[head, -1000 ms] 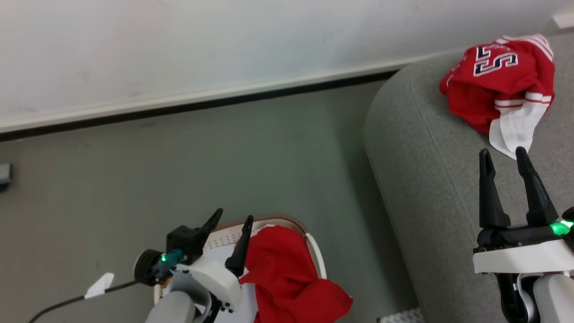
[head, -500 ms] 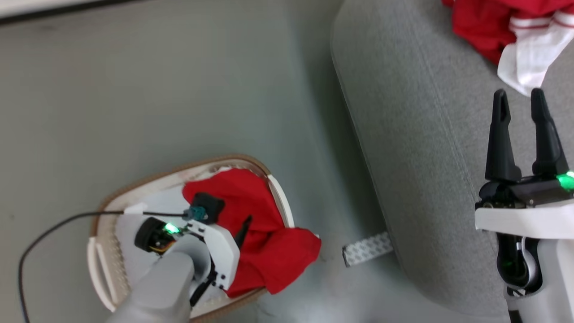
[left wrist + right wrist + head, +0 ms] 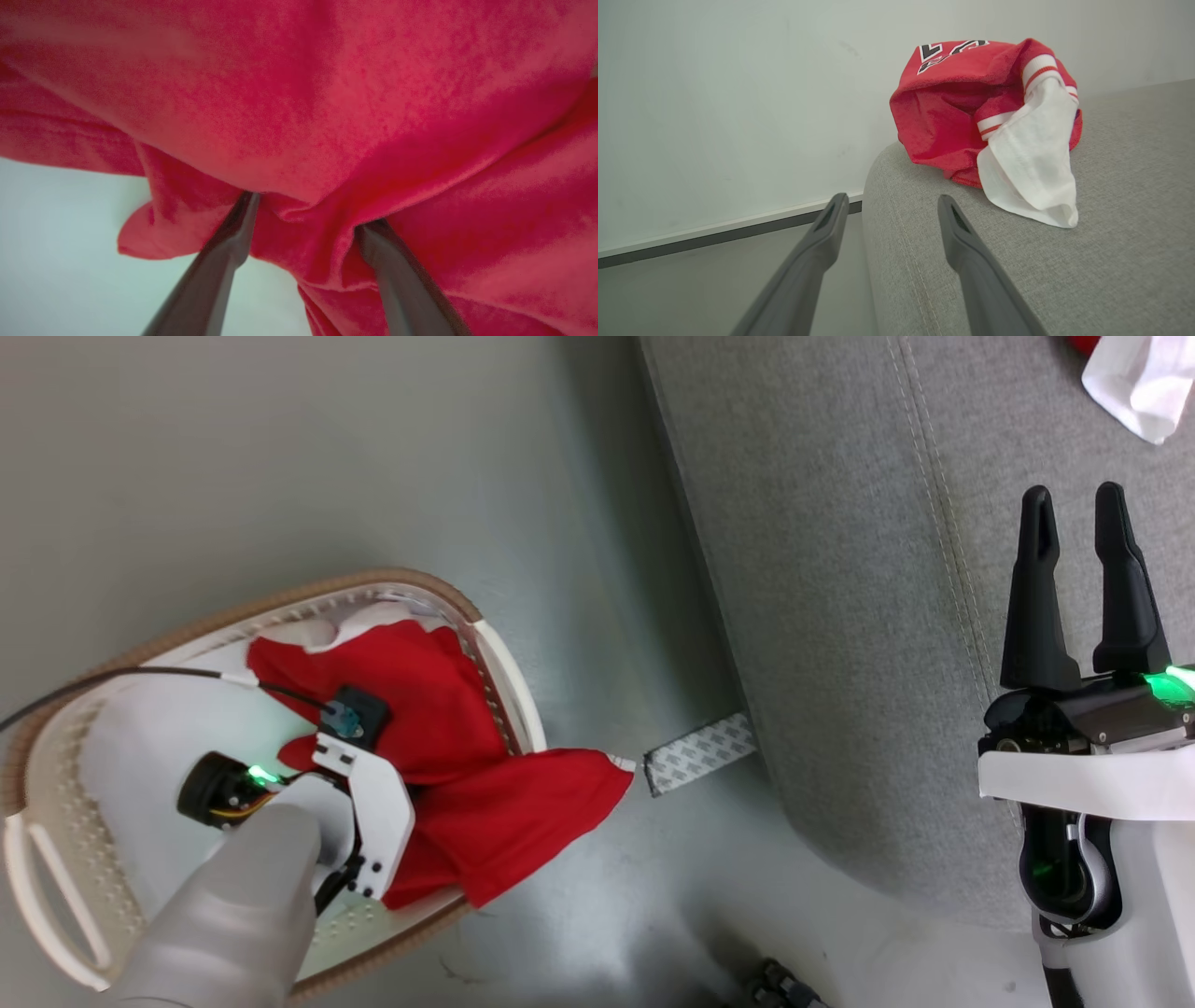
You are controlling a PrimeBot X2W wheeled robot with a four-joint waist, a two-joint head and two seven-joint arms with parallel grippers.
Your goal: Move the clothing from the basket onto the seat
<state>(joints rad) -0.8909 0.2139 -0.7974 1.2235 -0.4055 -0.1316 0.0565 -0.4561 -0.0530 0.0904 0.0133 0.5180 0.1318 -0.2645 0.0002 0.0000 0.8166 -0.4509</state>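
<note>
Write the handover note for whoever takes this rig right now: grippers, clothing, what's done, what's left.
Left gripper: open, down in the basket, fingers pushed into the red garment; no grip yet.
Right gripper: open, empty, above the seat.
Red garment: in the basket, one end draped over the rim on the seat's side.
Done: one numbered garment with white fabric lies on the seat.
Left: close on the red garment, lift it out and carry it to the seat.
</note>
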